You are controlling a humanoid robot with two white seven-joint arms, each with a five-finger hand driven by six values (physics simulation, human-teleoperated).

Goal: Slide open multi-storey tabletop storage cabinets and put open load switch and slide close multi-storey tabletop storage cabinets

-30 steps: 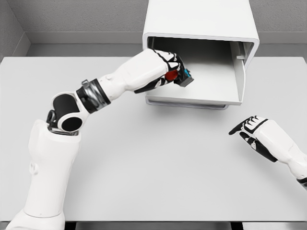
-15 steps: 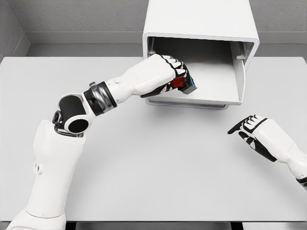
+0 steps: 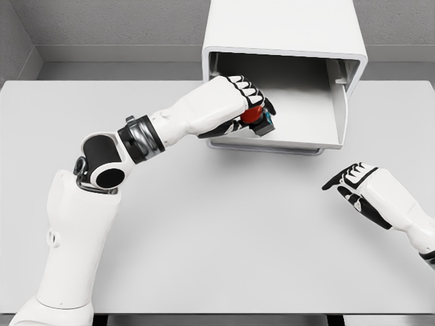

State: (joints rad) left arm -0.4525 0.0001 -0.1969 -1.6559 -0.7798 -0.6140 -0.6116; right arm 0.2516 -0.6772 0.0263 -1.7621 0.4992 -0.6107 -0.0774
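Grey table [image 3: 204, 258] across the whole view, grey wall behind. From the lower left, white left arm [image 3: 75, 224] rising, bending at a dark elbow joint, then reaching up and right toward the storage cabinet [image 3: 282, 30]. At the end of that arm, left hand [image 3: 234, 102] just over the front lip of the pulled-out drawer [image 3: 299, 115], fingers starting to open around the load switch [image 3: 256, 119]. Only a red knob and a bit of blue and dark body showing below the knuckles; rest of the switch hidden by the fingers. Switch thus at the drawer's left front corner, just above the drawer floor; touching the floor or not, cannot tell. Left drawer wall right beside the hand, cabinet shell overhanging behind it. Further right, drawer floor bare and pale, right side wall standing upright with a small notch near the top. Well apart from the cabinet, at the lower right, right hand [image 3: 357, 183] resting low over the table, fingers loosely spread and pointing left, holding nothing.
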